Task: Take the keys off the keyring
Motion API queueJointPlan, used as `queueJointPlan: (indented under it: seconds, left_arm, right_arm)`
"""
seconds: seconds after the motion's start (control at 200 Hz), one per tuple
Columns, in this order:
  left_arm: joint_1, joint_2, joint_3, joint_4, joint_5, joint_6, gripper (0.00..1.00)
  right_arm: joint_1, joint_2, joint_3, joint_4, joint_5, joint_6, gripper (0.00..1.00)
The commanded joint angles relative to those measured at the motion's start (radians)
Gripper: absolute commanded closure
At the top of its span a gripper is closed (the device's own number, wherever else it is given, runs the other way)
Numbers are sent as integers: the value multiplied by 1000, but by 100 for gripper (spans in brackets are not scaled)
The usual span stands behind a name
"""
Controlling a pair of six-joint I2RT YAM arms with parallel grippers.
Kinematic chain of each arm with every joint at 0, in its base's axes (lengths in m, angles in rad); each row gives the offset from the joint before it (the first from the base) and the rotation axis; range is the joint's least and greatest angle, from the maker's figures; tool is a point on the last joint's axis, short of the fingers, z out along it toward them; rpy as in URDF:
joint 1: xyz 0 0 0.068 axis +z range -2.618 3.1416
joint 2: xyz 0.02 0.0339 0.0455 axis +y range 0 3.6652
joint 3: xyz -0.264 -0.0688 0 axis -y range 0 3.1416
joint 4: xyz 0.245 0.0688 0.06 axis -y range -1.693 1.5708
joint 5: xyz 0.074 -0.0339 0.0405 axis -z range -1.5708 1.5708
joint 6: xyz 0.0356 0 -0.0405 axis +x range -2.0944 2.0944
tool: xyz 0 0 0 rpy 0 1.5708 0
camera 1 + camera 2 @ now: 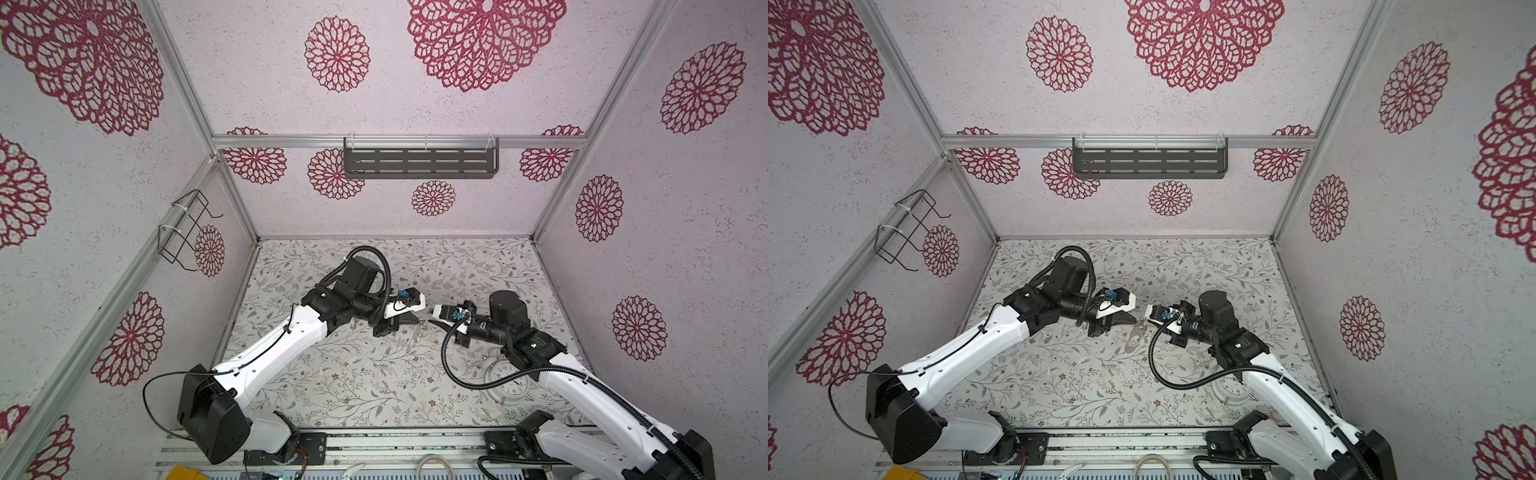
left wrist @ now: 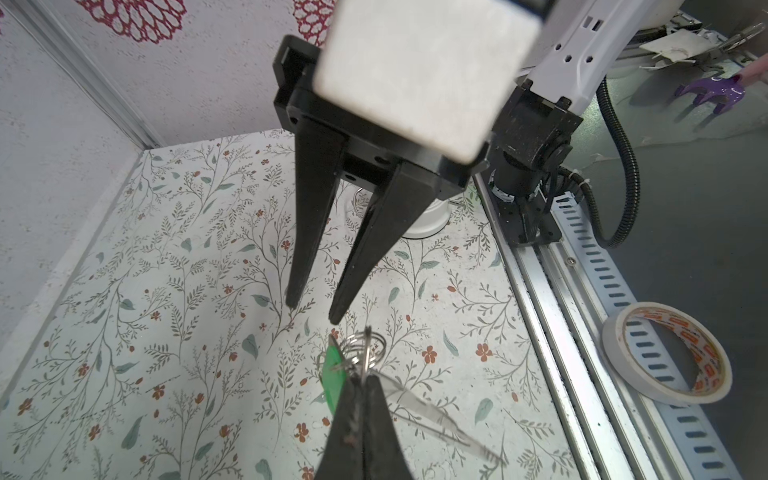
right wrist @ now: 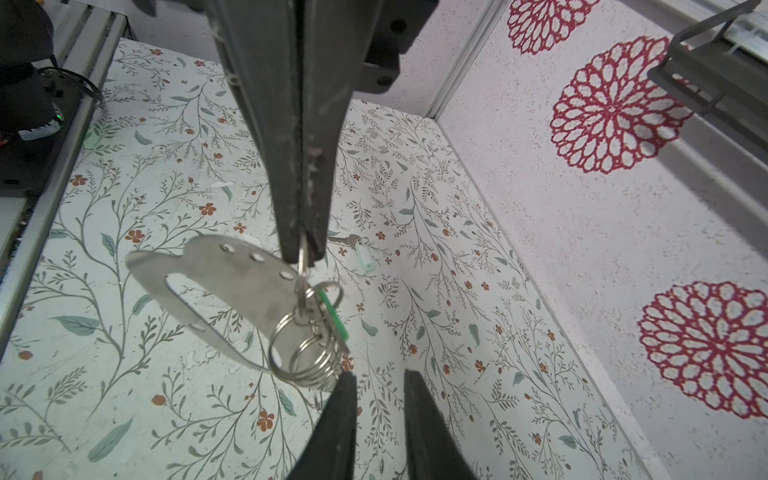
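Observation:
My left gripper (image 2: 360, 376) is shut on a thin metal piece at the top of the key bunch, lifted off the table. From it hang the keyring (image 3: 216, 282), a flat grey loop, several split rings (image 3: 307, 357) and a key with a green tag (image 3: 332, 311). The keyring (image 1: 1133, 338) shows in a top view between both arms. My right gripper (image 3: 380, 376) is open just below the rings, one fingertip (image 3: 345, 386) at their edge and nothing between its fingers. A second key with a pale tag (image 3: 361, 253) lies on the table behind.
A round white alarm clock (image 1: 505, 378) lies on the floral table under my right arm. A tape roll (image 2: 665, 357) sits beyond the front rail. A slotted shelf (image 1: 419, 162) hangs on the back wall and a wire basket (image 1: 187, 228) on the left wall.

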Motion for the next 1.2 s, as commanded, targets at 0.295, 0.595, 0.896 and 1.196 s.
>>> queueJointPlan:
  seconds: [0.295,0.595,0.896,1.196]
  left_arm:
    - [-4,-9,16,-98,9,81,100]
    - [-14,-14,14,-114,2,94,100]
    - [-20,-10,17,-115,0,96,100]
    - [-24,-8,22,-114,-3,94,100]
  right_arm:
    - [-3,65,86,-60,-167,37,78]
    - [4,114,120,-116,-247,42,78]
    - [20,135,107,-87,-267,77,75]
    - [30,153,86,-56,-282,99,83]
